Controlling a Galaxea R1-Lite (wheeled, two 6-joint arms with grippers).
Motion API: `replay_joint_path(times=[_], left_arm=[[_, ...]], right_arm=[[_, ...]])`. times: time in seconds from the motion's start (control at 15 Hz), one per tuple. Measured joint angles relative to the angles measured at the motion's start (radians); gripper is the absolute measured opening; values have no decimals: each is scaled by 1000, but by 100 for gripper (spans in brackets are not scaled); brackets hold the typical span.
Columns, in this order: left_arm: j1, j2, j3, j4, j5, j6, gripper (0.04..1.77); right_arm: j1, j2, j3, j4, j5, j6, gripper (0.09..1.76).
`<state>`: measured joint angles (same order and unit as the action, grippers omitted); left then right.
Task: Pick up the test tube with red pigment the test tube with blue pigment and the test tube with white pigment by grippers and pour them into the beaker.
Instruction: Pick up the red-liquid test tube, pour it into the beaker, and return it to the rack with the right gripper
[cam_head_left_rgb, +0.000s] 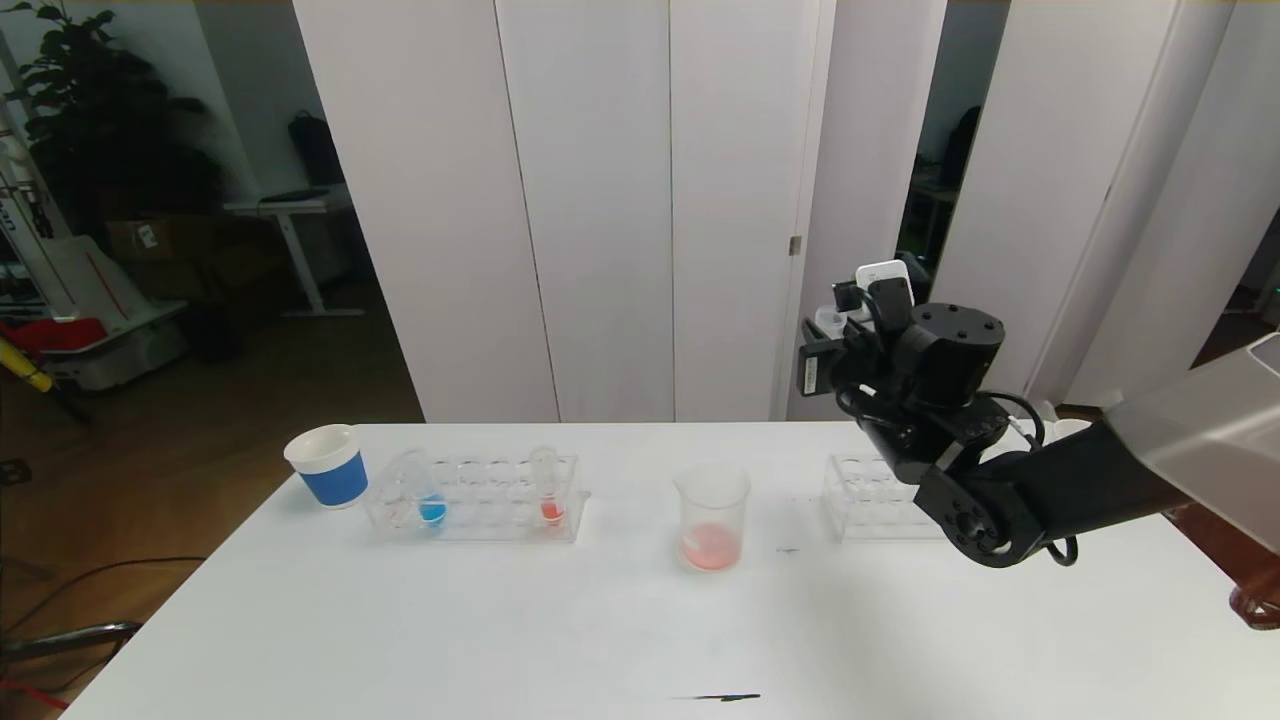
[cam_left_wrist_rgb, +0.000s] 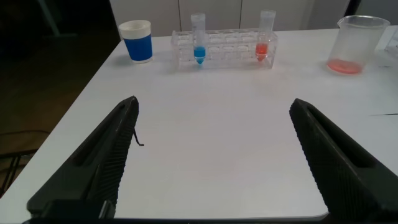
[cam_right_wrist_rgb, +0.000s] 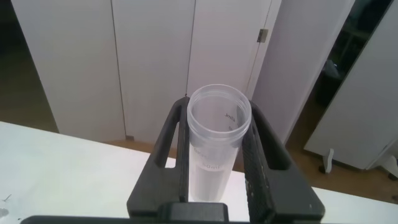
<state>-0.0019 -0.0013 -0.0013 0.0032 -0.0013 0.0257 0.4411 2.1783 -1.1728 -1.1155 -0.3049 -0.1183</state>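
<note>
My right gripper (cam_right_wrist_rgb: 219, 107) is shut on the test tube with white pigment (cam_right_wrist_rgb: 216, 140), a clear tube with whitish liquid low inside and an open mouth. In the head view this gripper (cam_head_left_rgb: 825, 345) is raised above the table, to the right of the beaker (cam_head_left_rgb: 712, 515), which has pink-red liquid at its bottom. The test tube with blue pigment (cam_head_left_rgb: 430, 497) and the test tube with red pigment (cam_head_left_rgb: 548, 490) stand in a clear rack (cam_head_left_rgb: 480, 520) left of the beaker. My left gripper (cam_left_wrist_rgb: 214, 106) hovers open over bare table, short of the rack (cam_left_wrist_rgb: 224, 59).
A blue-and-white paper cup (cam_head_left_rgb: 328, 465) stands left of the rack. A second clear rack (cam_head_left_rgb: 865, 500) sits right of the beaker, partly behind my right arm. White panels close off the back of the table (cam_head_left_rgb: 500, 640).
</note>
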Motion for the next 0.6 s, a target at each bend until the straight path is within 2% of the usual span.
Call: replay_joint_path(times=[0.27, 0.6], left_arm=[[0, 0, 0, 0, 0, 0, 174], [0, 0, 0, 0, 0, 0, 174]], right_arm=[[-68, -55, 1, -1, 1, -4, 57], [-261, -139, -17, 2, 29, -44, 57]])
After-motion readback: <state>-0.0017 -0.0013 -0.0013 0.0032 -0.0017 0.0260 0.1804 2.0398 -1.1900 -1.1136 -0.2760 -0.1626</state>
